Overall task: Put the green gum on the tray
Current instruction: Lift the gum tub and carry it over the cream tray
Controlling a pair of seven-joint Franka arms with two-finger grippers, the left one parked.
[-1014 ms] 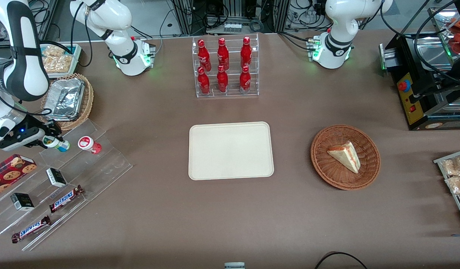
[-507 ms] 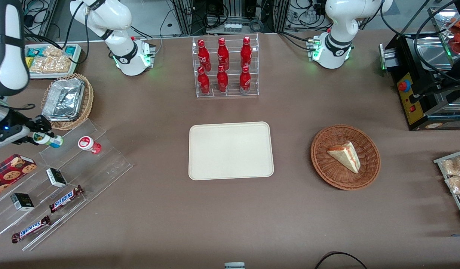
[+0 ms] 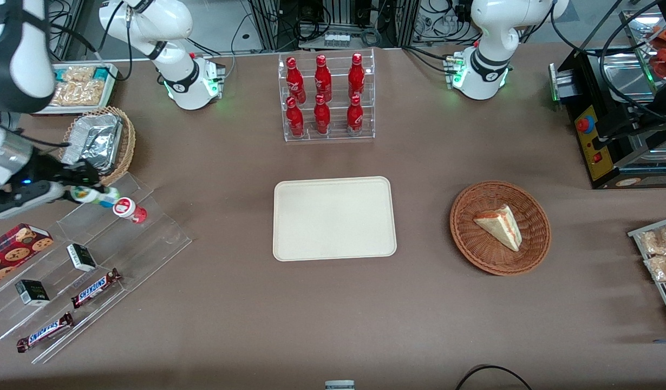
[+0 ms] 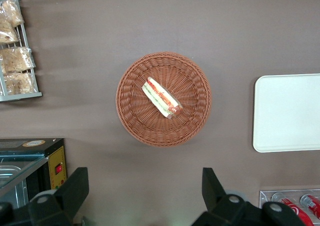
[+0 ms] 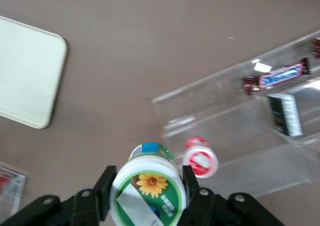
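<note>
My right gripper is shut on the green gum, a small white bottle with a blue-green label. It hangs well above the clear stepped stand, close to the red-lidded bottle. In the right wrist view the gum's white lid with green ring and yellow flower fills the space between the black fingers, and the gripper is clamped on it. The cream tray lies flat at the table's middle, well away toward the parked arm's end; two rounded corners of the tray show in the wrist view.
A clear acrylic stand holds Snickers bars, small dark boxes and a cookie box. A wicker basket with a foil dish sits beside it. A rack of red bottles and a basket with a sandwich stand farther along.
The gripper, holding the green gum, first drew back toward the table's end, then swung toward the tray and now hangs well above the stand, clearly higher.
</note>
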